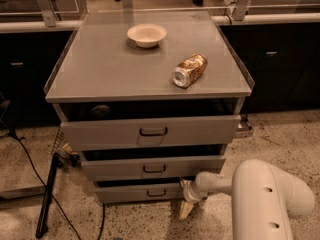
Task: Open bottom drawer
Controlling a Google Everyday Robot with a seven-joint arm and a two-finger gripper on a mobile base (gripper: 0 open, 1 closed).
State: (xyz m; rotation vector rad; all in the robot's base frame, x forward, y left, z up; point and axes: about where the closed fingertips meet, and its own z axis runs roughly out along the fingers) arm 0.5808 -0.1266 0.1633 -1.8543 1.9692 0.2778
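Grey sheet metal all round, so I'd guess the bottom drawer (131, 193) is stiff and rigid. It probably runs on rails and wants a steady straight pull, not a yank. It's the lowest and shortest front on the cabinet (110, 74), right down by the speckled floor, with a dark gap showing above it. The place to grab is the small dark loop handle (156, 192) in the middle of the front. The panel itself looks smooth and slippery, with no other purchase that I can see.

From the one camera angle, the gripper (186, 209) hangs low by the drawer's right-hand corner, off to the side of the handle and not on it. It's fully open. It doesn't look to be holding anything.

Head count:
- three drawers, each with one loop handle
- one pale bowl (146, 34), sitting on the cabinet top
- one can (189, 70) lying on its side, also on the top
- one white arm (265, 199)
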